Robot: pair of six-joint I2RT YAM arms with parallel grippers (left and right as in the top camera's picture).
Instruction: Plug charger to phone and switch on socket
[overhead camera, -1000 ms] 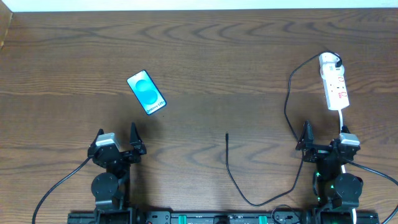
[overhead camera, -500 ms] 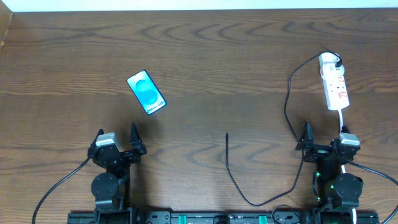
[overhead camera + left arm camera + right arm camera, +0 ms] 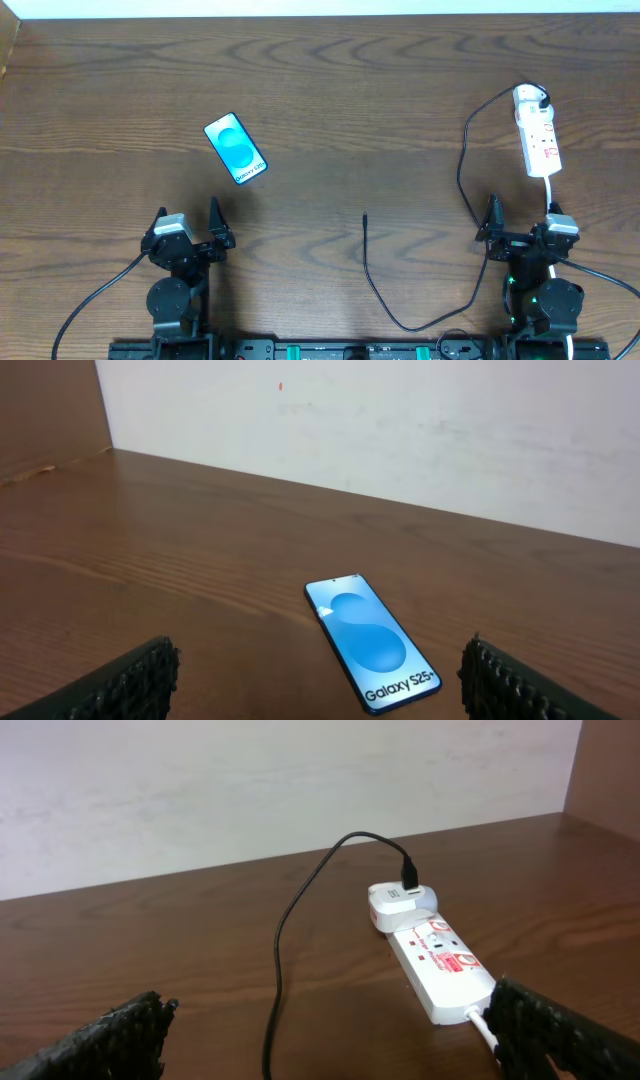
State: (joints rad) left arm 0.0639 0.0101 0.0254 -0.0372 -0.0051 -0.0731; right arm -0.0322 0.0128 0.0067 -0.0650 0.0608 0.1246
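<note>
The phone is not connected yet, so the step in hand looks like the first one: taking up the charger (image 3: 372,285). Both the left hand (image 3: 187,228) and the right hand (image 3: 520,228) hover above the near edge of the tabletop (image 3: 350,100), fingers spread wide and holding nothing. The phone (image 3: 236,149) lies flat and askew ahead of the left hand, screen lit. The socket (image 3: 538,140) lies ahead of the right hand, at the far right. The plug tip (image 3: 365,216) rests between the arms, well apart from the phone. To do this well, I would pinch the cable just behind the tip so the plug stays stiff and aimed. The other hand should brace the phone, since a slim phone on smooth wood will likely slide when pushed. The cable's slack loop looks long enough to reach. Only the overhead view shows the tip and the loop. The left wrist view makes the "Galaxy S25+" lettering legible at the phone's near end, though the port cannot be made out. The right wrist view shows the black lead entering the white plug head (image 3: 402,903) and the red markings, but not clearly which part is the switch.
</note>
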